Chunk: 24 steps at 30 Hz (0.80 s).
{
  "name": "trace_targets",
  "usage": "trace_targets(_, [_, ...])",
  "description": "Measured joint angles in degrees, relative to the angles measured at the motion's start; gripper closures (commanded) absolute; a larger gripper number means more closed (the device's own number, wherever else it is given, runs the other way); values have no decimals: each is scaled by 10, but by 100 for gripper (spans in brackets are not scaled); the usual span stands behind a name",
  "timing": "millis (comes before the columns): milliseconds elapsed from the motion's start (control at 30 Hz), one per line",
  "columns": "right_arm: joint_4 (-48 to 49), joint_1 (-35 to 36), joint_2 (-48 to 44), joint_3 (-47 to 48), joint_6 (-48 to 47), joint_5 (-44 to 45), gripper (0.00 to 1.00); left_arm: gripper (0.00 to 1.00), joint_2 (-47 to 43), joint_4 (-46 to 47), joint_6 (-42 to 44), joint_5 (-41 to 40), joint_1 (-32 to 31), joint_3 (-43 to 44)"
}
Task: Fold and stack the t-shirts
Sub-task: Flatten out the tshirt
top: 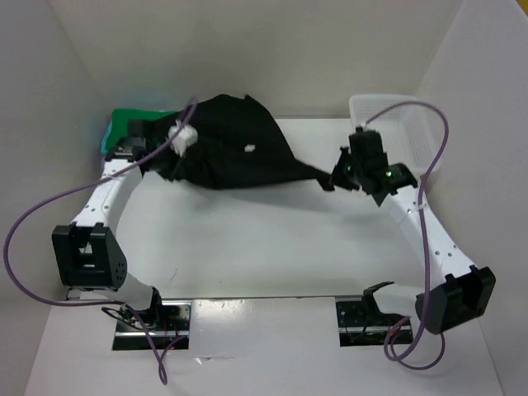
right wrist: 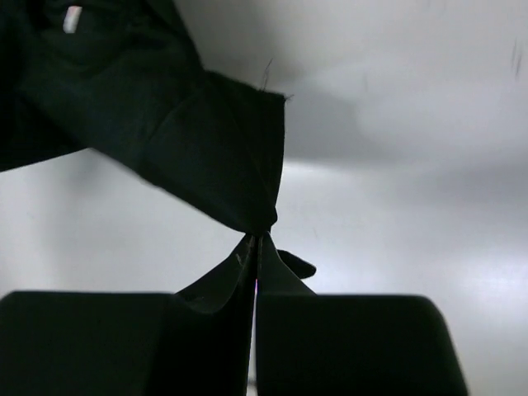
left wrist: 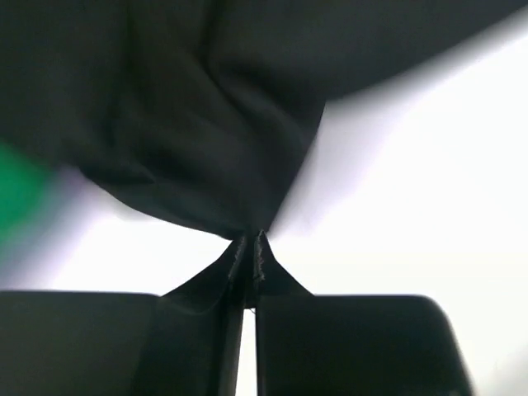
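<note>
A black t-shirt (top: pixel 235 144) hangs stretched above the table between my two grippers, bunched high at the back left and drawn to a point on the right. My left gripper (top: pixel 163 163) holds its left edge. In the left wrist view the fingertips (left wrist: pixel 262 247) stand nearly together, with black cloth (left wrist: pixel 206 124) pinched at the tips. My right gripper (top: pixel 330 180) is shut on the shirt's right corner (right wrist: pixel 247 181). A green t-shirt (top: pixel 136 118) lies at the back left behind the left wrist, with a turquoise t-shirt's edge (top: pixel 106 140) beside it. The green t-shirt (left wrist: pixel 16 190) also shows as a blur in the left wrist view.
A white plastic bin (top: pixel 400 124) stands at the back right, just behind the right wrist. White walls enclose the table (top: pixel 264 239) on three sides. Purple cables loop from both arms.
</note>
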Motion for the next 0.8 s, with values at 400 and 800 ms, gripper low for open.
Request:
trace_targets(400, [89, 12, -38, -278, 93, -49, 100, 61, -57, -245, 230, 28, -10, -223])
trace_targets(800, [78, 6, 6, -213, 89, -38, 100, 43, -6, -158, 162, -13, -6, -210])
